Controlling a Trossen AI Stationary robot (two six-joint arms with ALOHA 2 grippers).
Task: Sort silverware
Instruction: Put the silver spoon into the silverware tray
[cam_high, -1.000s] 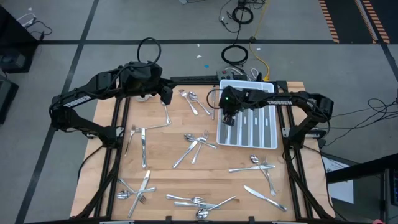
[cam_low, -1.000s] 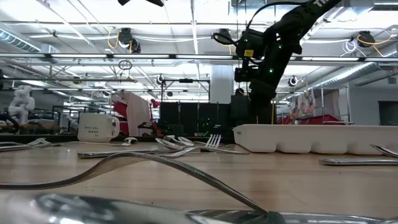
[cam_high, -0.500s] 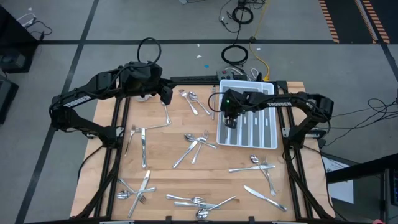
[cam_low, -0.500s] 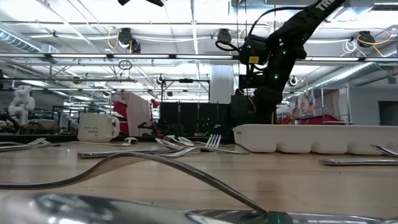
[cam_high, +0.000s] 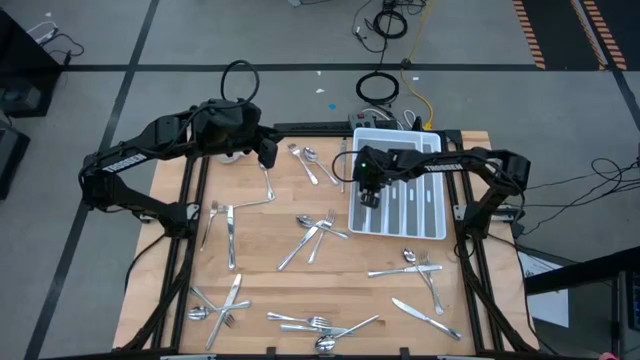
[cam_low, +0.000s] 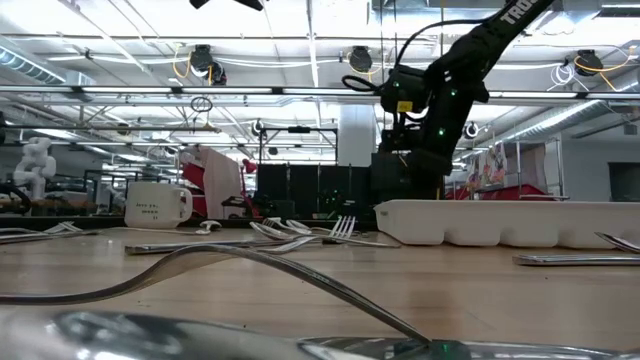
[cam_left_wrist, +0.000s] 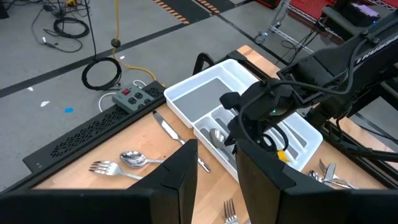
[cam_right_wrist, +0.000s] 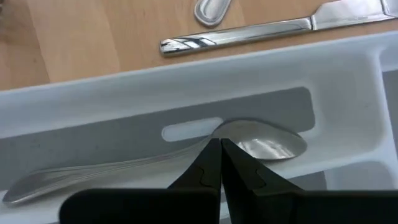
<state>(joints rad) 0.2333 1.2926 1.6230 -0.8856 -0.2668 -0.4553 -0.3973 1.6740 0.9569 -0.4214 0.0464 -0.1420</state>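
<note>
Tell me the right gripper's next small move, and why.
Probably keep the right gripper shut and nudge the spoon down into its slot. Its fingers are shut on nothing, their tips over the spoon, which lies partly up on the wall of a tray slot, so it needs pushing into place. The left gripper waits, open, over the table's far side.

A white compartmented tray (cam_high: 432, 222) sat on the right side of the wooden table (cam_high: 270, 250), toward the far edge. A white mug (cam_low: 157, 206) stood at the far left. Beyond the table's far edge, a power strip (cam_left_wrist: 133, 96) and coiled black cables (cam_high: 378, 87) lay on the grey floor (cam_high: 100, 40).
</note>
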